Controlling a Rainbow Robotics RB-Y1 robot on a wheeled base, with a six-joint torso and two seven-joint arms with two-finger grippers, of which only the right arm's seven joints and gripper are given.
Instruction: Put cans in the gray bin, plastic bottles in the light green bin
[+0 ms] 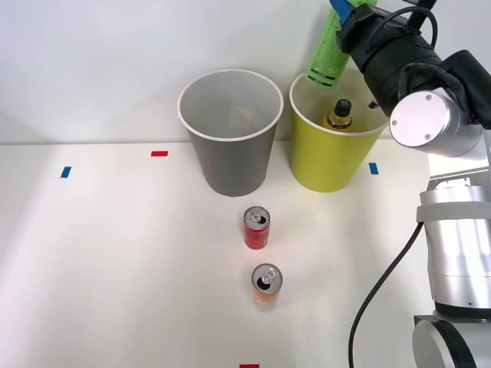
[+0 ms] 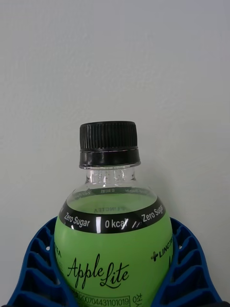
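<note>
right tool: clamped on green-label bottle, held tilted above light green bin | amber bottle: inside that bin | gray bin: beside it | red can, orange can: upright on table, nearer the robot

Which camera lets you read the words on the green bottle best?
The right wrist view: the green bottle faces it, label readable, blue fingers on both sides. The front view shows its body tilted above the light green bin.
</note>
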